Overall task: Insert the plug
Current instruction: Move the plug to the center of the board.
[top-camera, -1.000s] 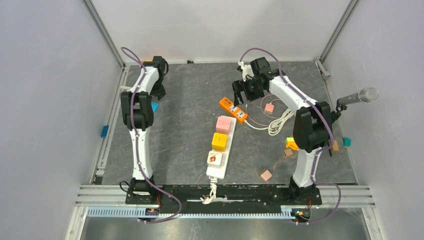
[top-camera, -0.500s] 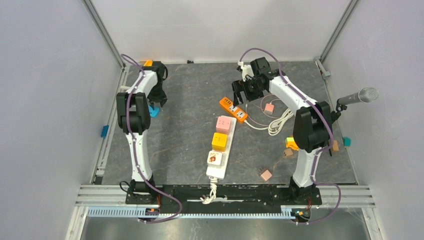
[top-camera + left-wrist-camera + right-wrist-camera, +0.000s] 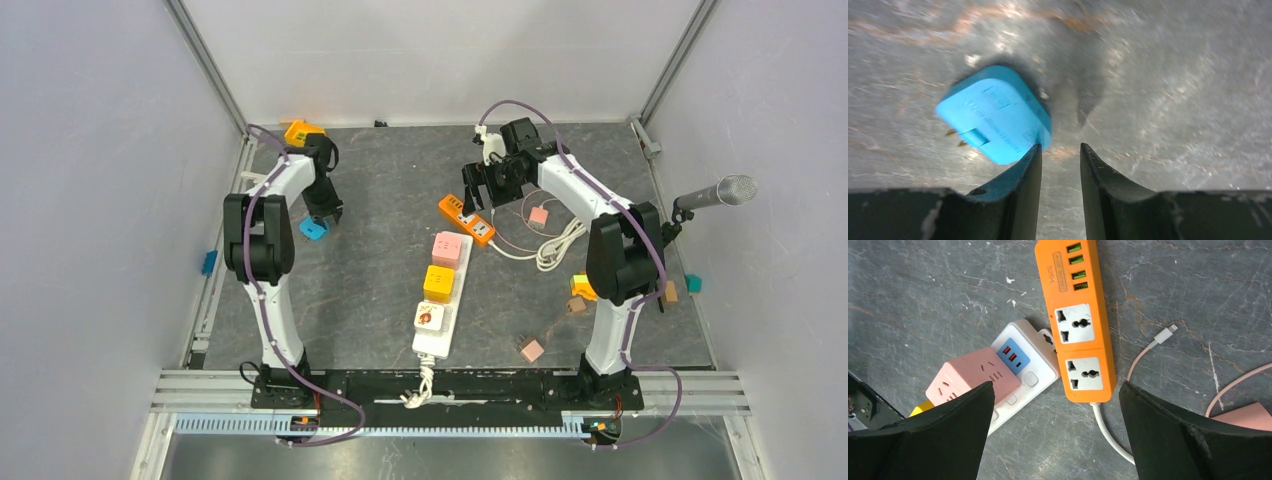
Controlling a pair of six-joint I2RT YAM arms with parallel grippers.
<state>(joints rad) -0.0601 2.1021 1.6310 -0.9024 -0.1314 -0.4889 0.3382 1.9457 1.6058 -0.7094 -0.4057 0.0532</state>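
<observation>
A blue plug point(image 3: 313, 229) lies on the grey table at the left; in the left wrist view point(image 3: 995, 115) its brass prongs point left. My left gripper point(image 3: 326, 213) point(image 3: 1060, 150) hovers low beside it, jaws a narrow gap apart and empty, with the left fingertip point(image 3: 1034, 155) at the plug's corner. My right gripper point(image 3: 480, 188) point(image 3: 1055, 390) is wide open and empty above the orange power strip point(image 3: 467, 220) point(image 3: 1078, 325). A white power strip point(image 3: 437, 300) point(image 3: 1035, 360) carries a pink cube point(image 3: 447, 248) point(image 3: 973, 375) and a yellow cube point(image 3: 440, 283).
A pink adapter point(image 3: 539, 215) with a thin cable and a coiled white cord point(image 3: 555, 247) lie right of the orange strip. An orange block point(image 3: 299, 131) sits in the back left corner. Small blocks point(image 3: 532, 350) lie near the right arm's base. A microphone point(image 3: 720, 192) juts in at the right.
My left arm has swung toward the near side and right, uncovering the orange block, and the blue plug has slid slightly nearer. The right gripper has barely moved.
</observation>
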